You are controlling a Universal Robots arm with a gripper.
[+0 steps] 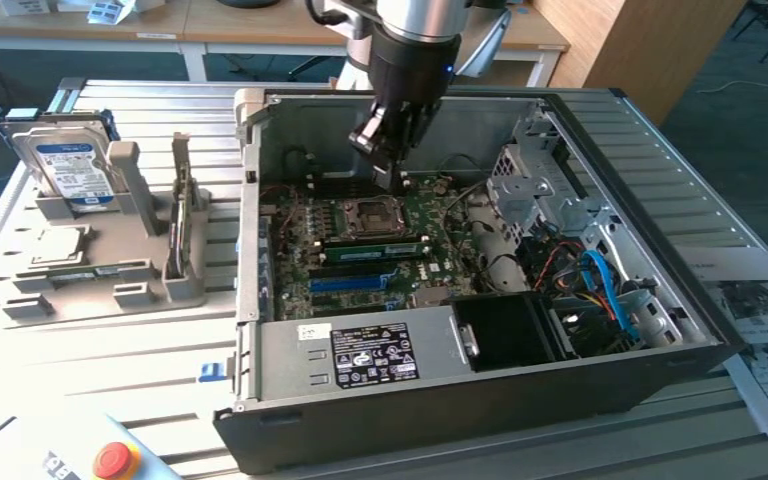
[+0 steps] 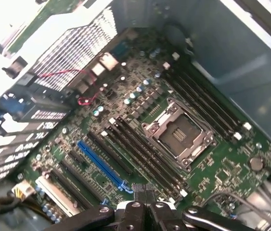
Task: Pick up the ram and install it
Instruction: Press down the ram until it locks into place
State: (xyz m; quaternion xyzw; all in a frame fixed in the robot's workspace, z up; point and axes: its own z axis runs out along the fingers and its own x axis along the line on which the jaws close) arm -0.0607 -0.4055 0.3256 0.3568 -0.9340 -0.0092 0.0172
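Ram (image 1: 375,249) seated in motherboard (image 1: 398,215); ribbed metal table (image 1: 104,340).

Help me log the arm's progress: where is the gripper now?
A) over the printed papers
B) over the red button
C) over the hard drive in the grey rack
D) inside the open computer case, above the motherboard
D: the gripper hangs inside the computer case, just above the motherboard and close to the processor socket.

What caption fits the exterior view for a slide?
Shut gripper hovers inside the open computer case, above the motherboard.
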